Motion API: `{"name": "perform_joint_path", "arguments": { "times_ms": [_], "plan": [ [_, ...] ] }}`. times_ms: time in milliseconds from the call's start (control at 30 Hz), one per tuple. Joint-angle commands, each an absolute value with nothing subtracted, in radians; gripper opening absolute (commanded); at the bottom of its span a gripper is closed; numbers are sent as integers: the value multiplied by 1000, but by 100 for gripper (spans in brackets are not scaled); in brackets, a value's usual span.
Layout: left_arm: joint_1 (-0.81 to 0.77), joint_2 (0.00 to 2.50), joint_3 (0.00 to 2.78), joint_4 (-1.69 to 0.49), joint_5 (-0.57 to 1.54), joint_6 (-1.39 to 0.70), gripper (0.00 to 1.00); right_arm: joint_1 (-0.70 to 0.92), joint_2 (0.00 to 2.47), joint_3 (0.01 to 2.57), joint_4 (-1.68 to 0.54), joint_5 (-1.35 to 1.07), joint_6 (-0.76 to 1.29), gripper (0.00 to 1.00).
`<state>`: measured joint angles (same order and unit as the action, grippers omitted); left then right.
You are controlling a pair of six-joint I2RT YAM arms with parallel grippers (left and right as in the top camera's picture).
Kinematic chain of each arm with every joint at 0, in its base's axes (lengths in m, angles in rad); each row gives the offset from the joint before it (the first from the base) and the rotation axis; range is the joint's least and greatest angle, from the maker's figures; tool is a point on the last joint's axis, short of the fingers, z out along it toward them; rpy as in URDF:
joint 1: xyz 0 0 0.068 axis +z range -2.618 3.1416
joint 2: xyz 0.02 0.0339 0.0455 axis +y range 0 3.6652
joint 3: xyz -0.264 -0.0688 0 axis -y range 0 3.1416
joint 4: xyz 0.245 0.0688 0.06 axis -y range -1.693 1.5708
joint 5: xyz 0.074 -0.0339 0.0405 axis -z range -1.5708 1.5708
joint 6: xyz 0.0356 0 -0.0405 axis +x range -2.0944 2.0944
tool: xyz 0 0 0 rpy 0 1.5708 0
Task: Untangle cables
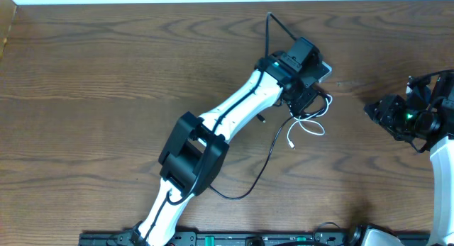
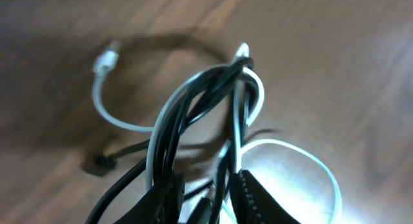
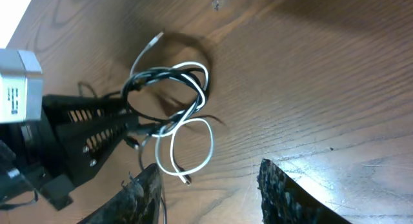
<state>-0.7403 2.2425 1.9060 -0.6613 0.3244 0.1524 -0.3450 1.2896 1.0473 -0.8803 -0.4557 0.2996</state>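
The white cable (image 1: 316,127) and the black cable (image 1: 268,157) are knotted together right of the table's middle. My left gripper (image 1: 307,108) is part open around the knot. In the left wrist view both cords run between its fingers (image 2: 210,201): the black cable (image 2: 193,101) wraps the white cable (image 2: 110,112), which ends in a white plug (image 2: 104,58). My right gripper (image 1: 372,111) is open and empty, to the right of the knot. In the right wrist view I see the white loop (image 3: 210,143), the black loop (image 3: 155,75) and the left gripper (image 3: 97,133).
The black cable (image 1: 234,195) trails down toward the left arm's base. A small black plug (image 2: 100,164) lies on the wood table (image 1: 106,83) beside the knot. The table's far edge (image 1: 213,2) meets a white wall. A black rail (image 1: 248,239) runs along the near edge.
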Motion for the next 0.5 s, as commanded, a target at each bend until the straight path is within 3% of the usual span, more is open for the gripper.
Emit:
{"name": "perform_joint_path", "arguments": {
  "times_ms": [0, 367, 467],
  "plan": [
    [-739, 2253, 1915, -649, 238, 168, 32, -351, 1290, 1061, -883, -455, 271, 46],
    [-739, 2302, 1866, -633, 174, 168, 32, -351, 1296, 1060, -883, -455, 271, 47],
    [-739, 2323, 1866, -643, 175, 168, 23, -351, 1296, 1060, -881, -455, 271, 47]
  ]
}}
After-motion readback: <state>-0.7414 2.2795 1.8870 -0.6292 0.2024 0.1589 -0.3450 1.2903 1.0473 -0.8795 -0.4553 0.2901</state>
